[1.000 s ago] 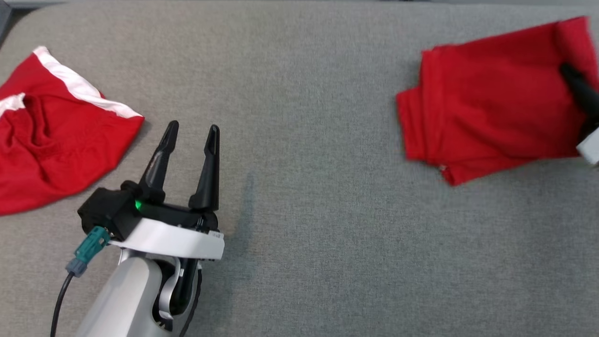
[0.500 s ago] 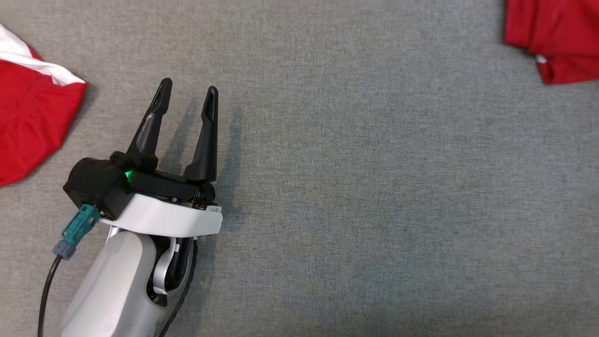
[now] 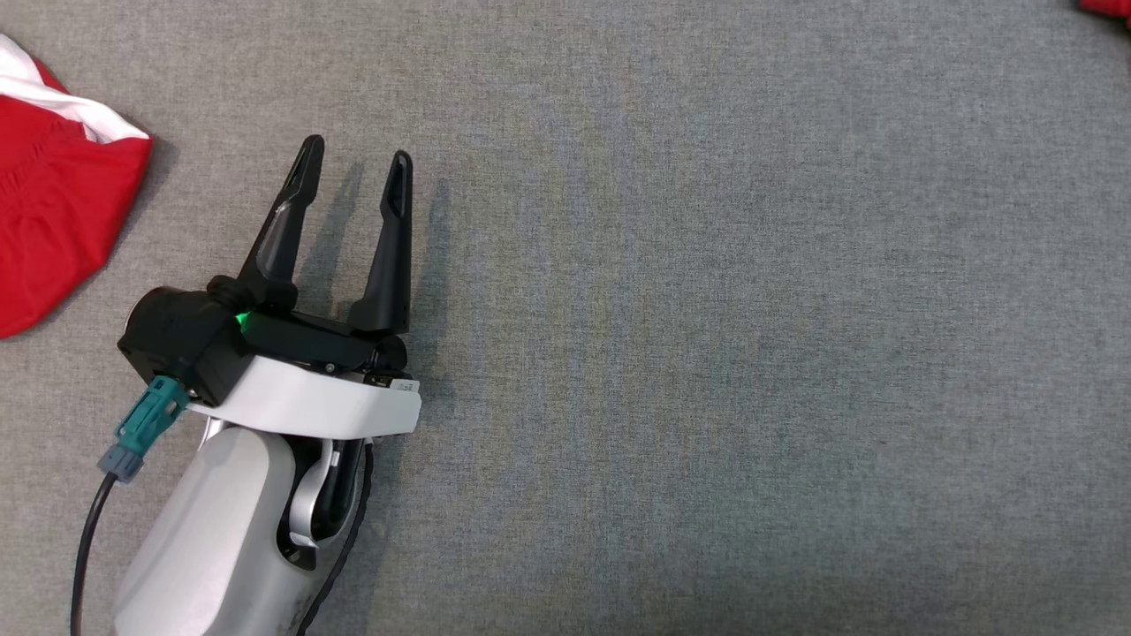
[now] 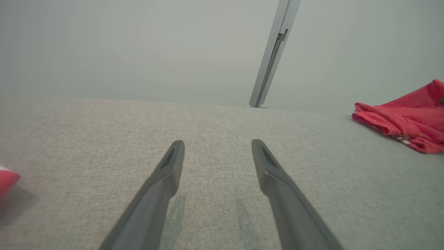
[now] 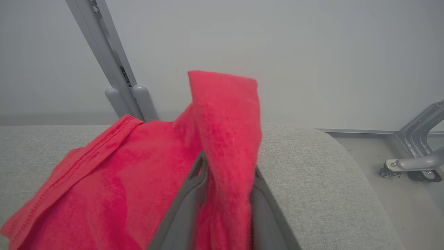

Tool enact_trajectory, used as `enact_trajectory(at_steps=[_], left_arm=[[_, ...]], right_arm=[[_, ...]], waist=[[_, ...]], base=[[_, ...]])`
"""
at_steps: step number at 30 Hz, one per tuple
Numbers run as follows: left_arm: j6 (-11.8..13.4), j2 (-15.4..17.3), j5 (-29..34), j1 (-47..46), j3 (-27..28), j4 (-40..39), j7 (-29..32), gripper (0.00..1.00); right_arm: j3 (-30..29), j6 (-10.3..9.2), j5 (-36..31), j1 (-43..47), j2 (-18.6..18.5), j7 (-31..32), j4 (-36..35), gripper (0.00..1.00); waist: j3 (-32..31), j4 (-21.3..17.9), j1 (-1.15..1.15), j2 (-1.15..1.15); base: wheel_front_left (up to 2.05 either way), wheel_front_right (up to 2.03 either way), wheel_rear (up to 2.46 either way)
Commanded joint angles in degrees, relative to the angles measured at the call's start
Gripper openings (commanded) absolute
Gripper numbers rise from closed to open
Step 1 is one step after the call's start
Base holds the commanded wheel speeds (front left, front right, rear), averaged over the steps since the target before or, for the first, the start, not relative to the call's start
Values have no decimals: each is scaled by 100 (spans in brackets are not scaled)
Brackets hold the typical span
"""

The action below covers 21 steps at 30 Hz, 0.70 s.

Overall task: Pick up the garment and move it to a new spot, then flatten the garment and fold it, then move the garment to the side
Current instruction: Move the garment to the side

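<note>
On padded surface (image 3: 707, 353), head view: left gripper (image 3: 355, 155) at 8 o'clock, spare garment (image 3: 53, 221) at 10, folded garment (image 4: 409, 114) at 2.

**Left arm, lower left of the head view.** The left gripper (image 3: 355, 150) bears two long, black, tapering fingers (image 3: 281, 237), each with a narrow recessed slot near its tip. They spring from a black, blocky housing (image 3: 172, 340) on which a small green light (image 3: 240, 320) glows. Below it runs a white collar (image 3: 300, 408) with a small printed label (image 3: 405, 387) at its right end, then a smooth pale-grey forearm (image 3: 208, 539). A teal connector (image 3: 148, 417) with a grey-blue boot plugs into the housing and leads to a black cable (image 3: 84, 565).

**Right wrist view, bottom centre.** The right gripper (image 5: 229, 166) shows dark-grey fingers (image 5: 178, 213) of like form.
</note>
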Motion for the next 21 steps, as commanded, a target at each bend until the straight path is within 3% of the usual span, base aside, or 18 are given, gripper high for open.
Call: enact_trajectory(at_steps=[1, 11, 21], left_arm=[[27, 13, 14, -77, 7, 27, -10, 100], [29, 42, -51, 84, 93, 142, -27, 100], [78, 120, -165, 520, 331, 252, -28, 100]], right_arm=[[6, 0, -31, -90, 16, -72, 73, 100], [208, 0, -596, -218, 309, -746, 522, 100], [513, 0, -686, 228, 714, -1298, -15, 100]], waist=[[-19, 2, 0, 0], [-492, -152, 0, 0], [-1495, -399, 0, 0]], base=[[0, 0, 0], [0, 0, 0], [0, 0, 0]])
